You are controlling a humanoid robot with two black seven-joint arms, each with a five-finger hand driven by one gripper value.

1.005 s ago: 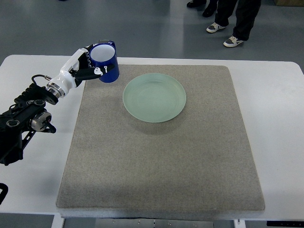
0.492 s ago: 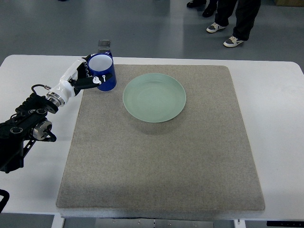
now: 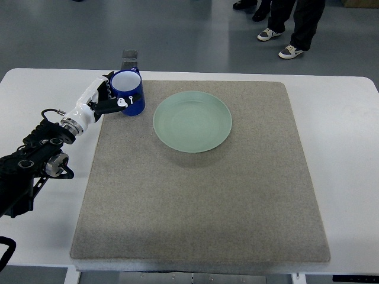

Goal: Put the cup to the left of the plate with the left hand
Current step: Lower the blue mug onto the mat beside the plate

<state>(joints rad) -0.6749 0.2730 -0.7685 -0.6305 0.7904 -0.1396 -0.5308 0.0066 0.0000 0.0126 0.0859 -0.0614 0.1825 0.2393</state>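
Note:
A blue cup (image 3: 129, 93) with a white inside stands upright at the far left corner of the grey mat (image 3: 201, 195), left of the pale green plate (image 3: 192, 120). My left hand (image 3: 110, 96) wraps the cup from its left side, black fingers (image 3: 122, 102) curled against the blue wall. The cup looks low, at or just above the mat; contact with the mat is not clear. A narrow gap separates cup and plate. The right hand does not show.
The mat covers most of a white table (image 3: 343, 148). My black left forearm (image 3: 32, 160) lies along the table's left edge. A small grey bracket (image 3: 129, 56) sticks out behind the cup. A person's legs and shoes (image 3: 284, 35) stand on the floor beyond the table.
The cup, held in my left hand, has come down and slightly toward the mat's corner; it looks smaller and lower now. The forearm has shifted with it.

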